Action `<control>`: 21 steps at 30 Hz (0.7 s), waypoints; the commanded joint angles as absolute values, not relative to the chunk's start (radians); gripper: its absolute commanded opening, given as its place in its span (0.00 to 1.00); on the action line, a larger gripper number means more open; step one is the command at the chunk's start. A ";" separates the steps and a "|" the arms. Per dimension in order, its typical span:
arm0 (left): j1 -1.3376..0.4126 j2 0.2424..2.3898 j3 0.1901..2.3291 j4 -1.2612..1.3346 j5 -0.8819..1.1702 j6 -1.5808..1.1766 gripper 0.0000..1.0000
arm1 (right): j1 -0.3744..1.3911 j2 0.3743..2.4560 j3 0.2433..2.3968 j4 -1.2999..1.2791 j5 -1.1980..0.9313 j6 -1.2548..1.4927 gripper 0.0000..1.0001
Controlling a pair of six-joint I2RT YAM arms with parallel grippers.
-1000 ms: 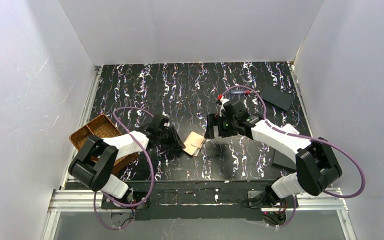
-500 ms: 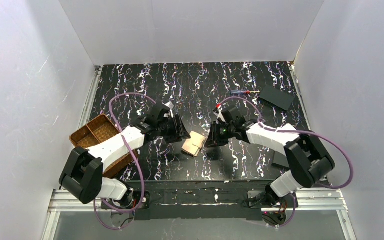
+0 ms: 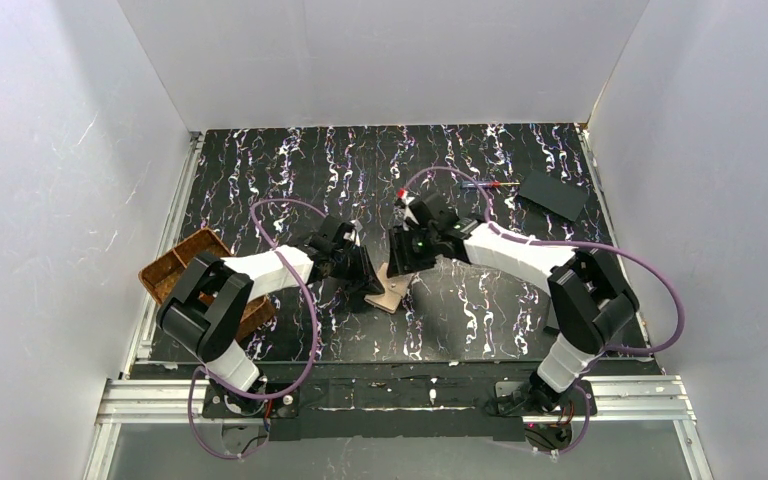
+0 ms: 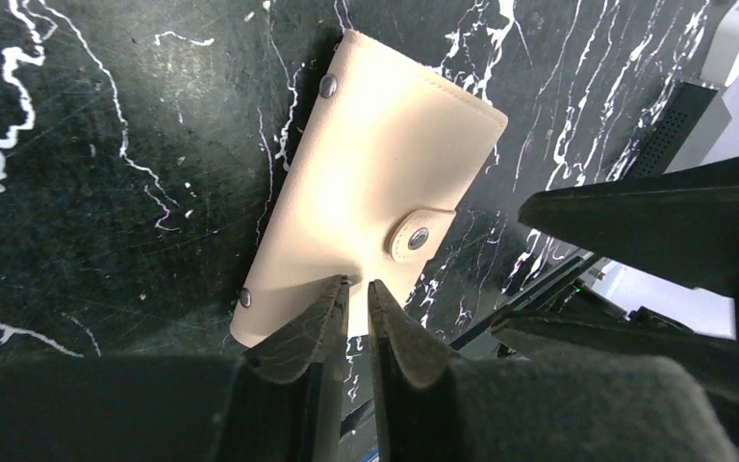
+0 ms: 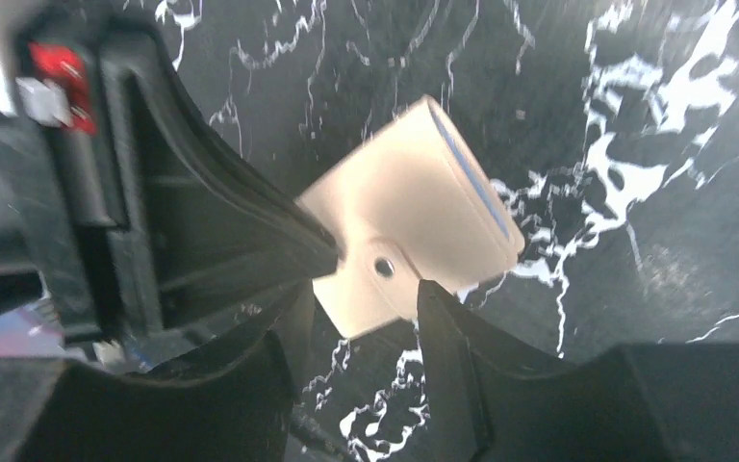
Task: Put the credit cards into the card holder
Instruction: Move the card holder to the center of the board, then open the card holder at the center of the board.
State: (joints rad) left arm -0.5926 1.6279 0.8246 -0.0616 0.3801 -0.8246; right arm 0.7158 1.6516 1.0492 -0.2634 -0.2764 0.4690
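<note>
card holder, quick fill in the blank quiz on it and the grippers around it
1. The card holder lies folded ___, with its snap tab fastened.
2. The left gripper has its jaws nearly ___ at the holder's near edge.
3. The right gripper stands ___ around the tab corner.
4. The woven tray sits at the table's ___ edge.
Missing words: closed; shut; open; left
</note>
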 commanded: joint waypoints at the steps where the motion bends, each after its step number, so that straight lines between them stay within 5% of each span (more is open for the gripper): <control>1: -0.603 1.636 0.737 0.022 0.388 -0.891 0.12 | 0.793 1.708 1.197 -0.473 0.048 0.436 0.55; 12: -0.612 1.634 0.668 0.058 0.346 -0.989 0.02 | 0.973 1.806 1.328 -0.669 0.501 0.690 0.62; 21: -0.616 1.669 0.652 0.058 0.340 -1.047 0.00 | 1.032 1.911 1.401 -0.735 0.598 0.720 0.63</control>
State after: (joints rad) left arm -0.5934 1.6245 0.7002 0.1577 0.4114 -1.0435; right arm 1.0172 1.8790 1.3529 -0.6769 0.4984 0.6830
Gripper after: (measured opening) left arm 0.009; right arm 0.632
